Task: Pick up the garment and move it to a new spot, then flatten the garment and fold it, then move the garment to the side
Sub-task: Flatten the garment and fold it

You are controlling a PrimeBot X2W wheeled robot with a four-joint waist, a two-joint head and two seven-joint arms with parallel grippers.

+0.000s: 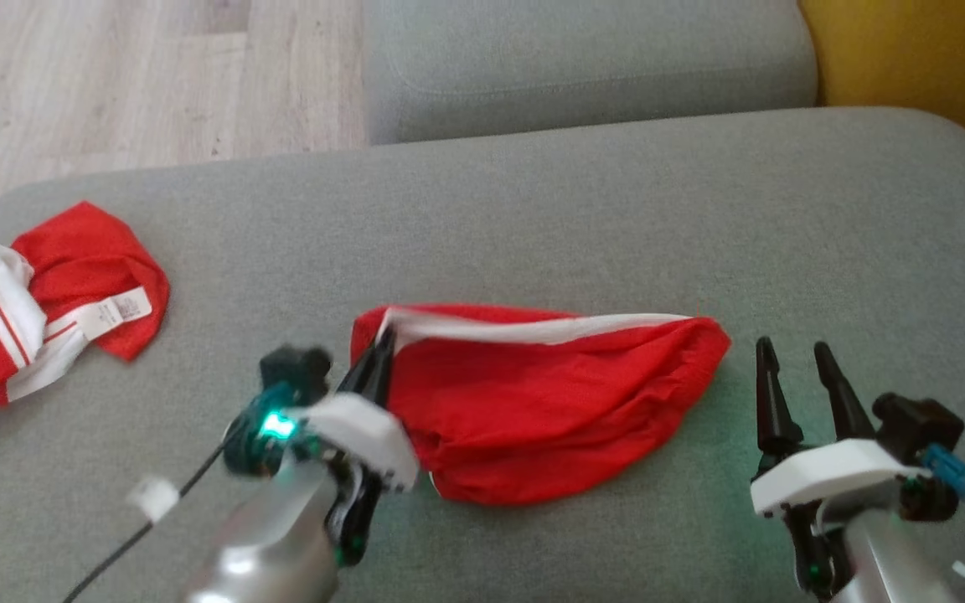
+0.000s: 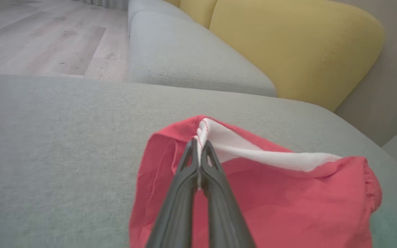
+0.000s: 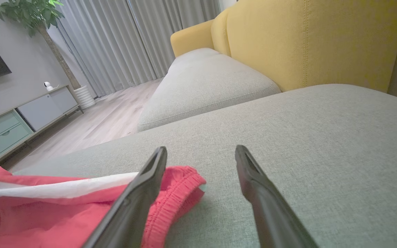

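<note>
Left end effector (image 1: pixel 382 343) (image 2: pixel 200 144): nearest to me; its two dark fingers (image 2: pixel 181 206) are pressed together, clenched on the garment's left corner where the white band begins
Right end effector (image 1: pixel 792 352) (image 3: pixel 201 153): released; its two fingers stand wide apart with nothing between them; it sits just beside the garment's right end; in the right wrist view one finger crosses in front of the gathered red hem, and I cannot tell whether they touch
Garment (image 1: pixel 549 410) (image 2: pixel 288 206) (image 3: pixel 47 213): one red piece, crumpled, lying on the near grey cushion between my two end effectors
White band (image 1: pixel 533 328) (image 2: pixel 271 156): one strip, running along the garment's far edge
Second garment (image 1: pixel 55 301): one more red-and-white piece, bunched at the cushion's left edge, well apart from the first; one white label (image 1: pixel 118 311) faces up on it
Near grey cushion (image 1: pixel 616 209): one; carries both garments
Far grey cushion (image 1: pixel 583 67) (image 3: pixel 205 82): one; lies beyond the near one
Yellow backrest (image 1: pixel 910 50) (image 3: pixel 315 41): behind the cushions on my right
Wood floor (image 1: pixel 114 75): pale planks, beyond the cushion on my left
Count: two end effectors; two garments; two grey cushions
</note>
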